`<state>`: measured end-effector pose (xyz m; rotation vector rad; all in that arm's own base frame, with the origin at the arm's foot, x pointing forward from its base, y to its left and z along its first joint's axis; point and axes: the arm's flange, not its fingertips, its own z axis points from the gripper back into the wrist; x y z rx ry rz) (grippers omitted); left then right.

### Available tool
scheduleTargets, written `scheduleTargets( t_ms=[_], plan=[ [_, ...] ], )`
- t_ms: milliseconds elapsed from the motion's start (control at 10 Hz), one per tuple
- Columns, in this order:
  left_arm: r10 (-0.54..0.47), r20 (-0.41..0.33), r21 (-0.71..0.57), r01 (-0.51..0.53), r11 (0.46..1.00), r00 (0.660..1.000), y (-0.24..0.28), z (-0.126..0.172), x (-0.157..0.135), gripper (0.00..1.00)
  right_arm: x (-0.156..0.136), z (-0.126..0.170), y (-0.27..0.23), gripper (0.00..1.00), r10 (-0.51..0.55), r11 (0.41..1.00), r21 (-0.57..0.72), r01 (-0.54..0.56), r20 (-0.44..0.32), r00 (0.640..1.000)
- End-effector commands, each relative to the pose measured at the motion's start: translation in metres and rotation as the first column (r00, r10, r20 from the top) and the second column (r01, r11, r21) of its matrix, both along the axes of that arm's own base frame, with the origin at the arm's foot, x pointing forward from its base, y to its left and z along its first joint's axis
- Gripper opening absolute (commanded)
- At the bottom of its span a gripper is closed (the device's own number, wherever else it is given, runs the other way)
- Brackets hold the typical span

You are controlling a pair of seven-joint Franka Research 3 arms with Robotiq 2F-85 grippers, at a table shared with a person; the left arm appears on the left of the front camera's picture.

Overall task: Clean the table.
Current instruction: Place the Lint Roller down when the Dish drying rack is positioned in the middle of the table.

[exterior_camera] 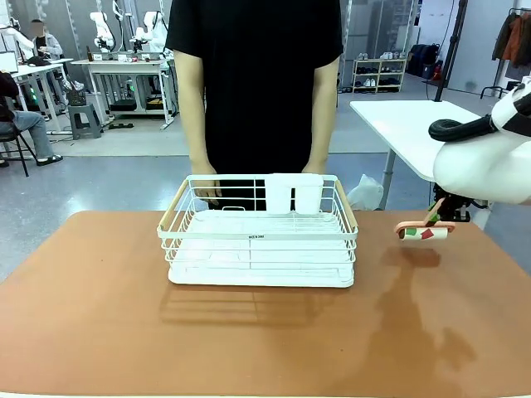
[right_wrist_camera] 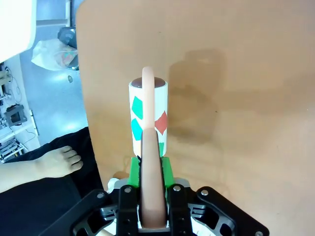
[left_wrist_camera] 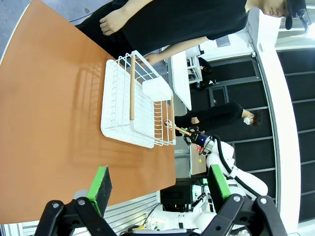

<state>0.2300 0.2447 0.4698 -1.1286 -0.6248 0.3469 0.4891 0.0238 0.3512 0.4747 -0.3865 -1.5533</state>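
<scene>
Right gripper [right_wrist_camera: 147,169]: I see it clamped on lint roller [right_wrist_camera: 148,118], right of frame, above table [exterior_camera: 99,315] | left gripper [left_wrist_camera: 160,189]: apart | rack [exterior_camera: 259,236]: centre.

You see a matte terracotta table [exterior_camera: 99,315]. At frame centre sits a white wire rack [exterior_camera: 259,240] with pale wooden handles. At right, the lint roller [exterior_camera: 425,232] is white with green and red diamond shapes and a salmon-pink handle. Green pads [right_wrist_camera: 134,169] flank that handle. The person's shirt [exterior_camera: 257,75] is black.
</scene>
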Motion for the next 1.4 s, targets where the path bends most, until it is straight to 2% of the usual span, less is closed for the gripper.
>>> scheduleTargets(
  t_ms=[0, 700, 800, 900, 1000, 1200, 1300],
  plan=[
    [-0.009, 0.024, -0.009, 0.009, 1.0, 1.0, 0.003, 0.002, 0.0, 1.0, 0.01, 0.0, 0.01, 0.21, -0.016, 1.0, 0.017, 0.016, -0.027, 0.999],
    [-0.009, 0.024, -0.009, 0.009, 1.0, 1.0, 0.003, 0.002, 0.0, 1.0, 0.01, -0.01, 0.011, 0.21, -0.024, 0.999, 0.031, 0.025, -0.061, 0.998],
    [-0.009, 0.024, -0.009, 0.009, 1.0, 1.0, 0.003, 0.002, 0.0, 1.0, 0.01, -0.01, 0.012, 0.43, -0.024, 0.999, 0.031, 0.026, -0.065, 0.998],
    [-0.009, 0.024, -0.009, 0.009, 1.0, 1.0, 0.003, 0.002, 0.0, 1.0, 0.01, -0.01, 0.013, 0.52, -0.027, 0.999, 0.029, 0.029, -0.068, 0.997],
    [-0.009, 0.024, -0.009, 0.009, 1.0, 1.0, 0.003, 0.002, 0.0, 1.0, 0.005, -0.009, 0.014, 0.79, -0.024, 0.999, 0.02, 0.025, -0.072, 0.997],
    [-0.009, 0.024, -0.009, 0.009, 1.0, 1.0, 0.003, 0.002, 0.0, 1.0, -0.01, -0.007, 0.013, 1.0, -0.055, 0.998, 0.009, 0.056, -0.097, 0.994],
    [-0.009, 0.024, -0.009, 0.009, 1.0, 1.0, 0.003, 0.002, 0.0, 1.0, -0.018, -0.007, 0.016, 1.0, -0.027, 1.0, 0.005, 0.028, -0.13, 0.991]
  ],
)
